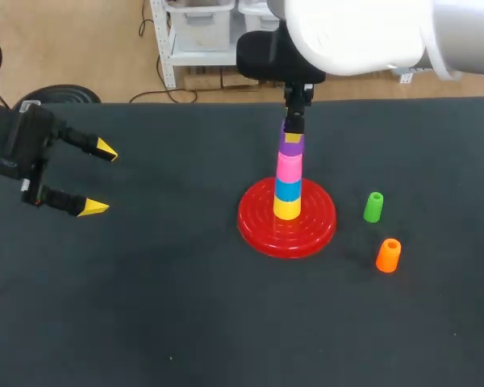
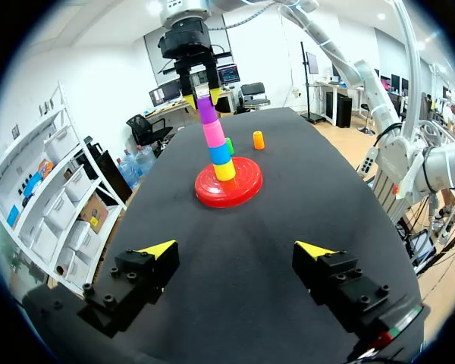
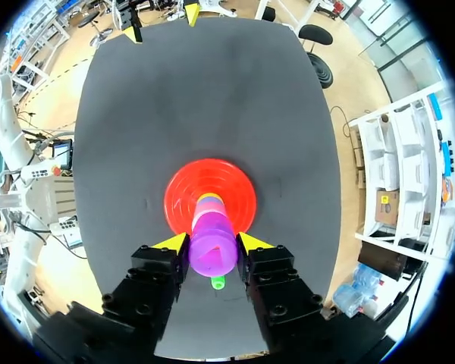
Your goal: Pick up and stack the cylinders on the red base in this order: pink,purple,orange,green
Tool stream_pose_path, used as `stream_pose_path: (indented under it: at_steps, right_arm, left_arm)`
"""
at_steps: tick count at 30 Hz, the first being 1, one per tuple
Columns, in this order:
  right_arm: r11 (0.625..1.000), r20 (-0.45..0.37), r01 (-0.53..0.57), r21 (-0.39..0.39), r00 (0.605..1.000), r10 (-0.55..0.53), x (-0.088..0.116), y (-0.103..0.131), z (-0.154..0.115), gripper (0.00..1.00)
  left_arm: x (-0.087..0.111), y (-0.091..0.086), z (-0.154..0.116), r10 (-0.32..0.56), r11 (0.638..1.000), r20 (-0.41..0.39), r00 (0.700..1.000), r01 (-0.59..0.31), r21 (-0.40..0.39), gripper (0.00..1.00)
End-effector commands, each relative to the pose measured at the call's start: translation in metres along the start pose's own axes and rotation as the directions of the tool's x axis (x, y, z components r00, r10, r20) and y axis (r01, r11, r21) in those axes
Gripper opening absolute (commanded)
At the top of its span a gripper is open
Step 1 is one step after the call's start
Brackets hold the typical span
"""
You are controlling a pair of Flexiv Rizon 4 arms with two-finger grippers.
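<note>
On the red base [image 1: 287, 223] stands a stack: yellow, blue, pink [image 1: 289, 167], with the purple cylinder [image 1: 290, 146] on top. My right gripper [image 1: 294, 132] comes down from above and is shut on the purple cylinder [image 3: 212, 249], a yellow tip on each side. The green cylinder [image 1: 373, 206] and the orange cylinder [image 1: 388, 255] stand on the table to the right of the base. My left gripper [image 1: 102, 179] hovers open and empty at the far left, well away from the stack [image 2: 214, 142].
The black tabletop [image 1: 145, 306] lies bare in front of and to the left of the base. In the right wrist view the green cylinder [image 3: 218, 283] peeks out under the held purple one.
</note>
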State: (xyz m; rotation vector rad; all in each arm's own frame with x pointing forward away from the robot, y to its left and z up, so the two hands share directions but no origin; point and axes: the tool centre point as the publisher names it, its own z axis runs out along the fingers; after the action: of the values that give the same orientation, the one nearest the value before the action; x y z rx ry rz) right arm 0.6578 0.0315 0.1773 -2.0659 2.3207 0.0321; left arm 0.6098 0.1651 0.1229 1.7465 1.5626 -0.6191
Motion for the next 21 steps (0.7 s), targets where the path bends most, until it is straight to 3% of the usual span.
stream_pose_path:
  at_steps: [1, 21]
  right_arm:
    - [1.000, 0.005, 0.001, -0.003, 1.000, -0.001, 0.0006, -0.0003, 0.0044, 0.00]
    - [1.000, 0.013, 0.004, 0.003, 1.000, -0.004, -0.0005, 0.0068, 0.0042, 0.00]
  left_arm:
    - [0.0013, -0.0003, 0.0001, 0.003, 1.000, 0.003, 1.000, -0.003, -0.001, 1.00]
    - [0.0013, -0.0003, 0.0001, 0.003, 1.000, 0.003, 1.000, -0.003, -0.001, 1.00]
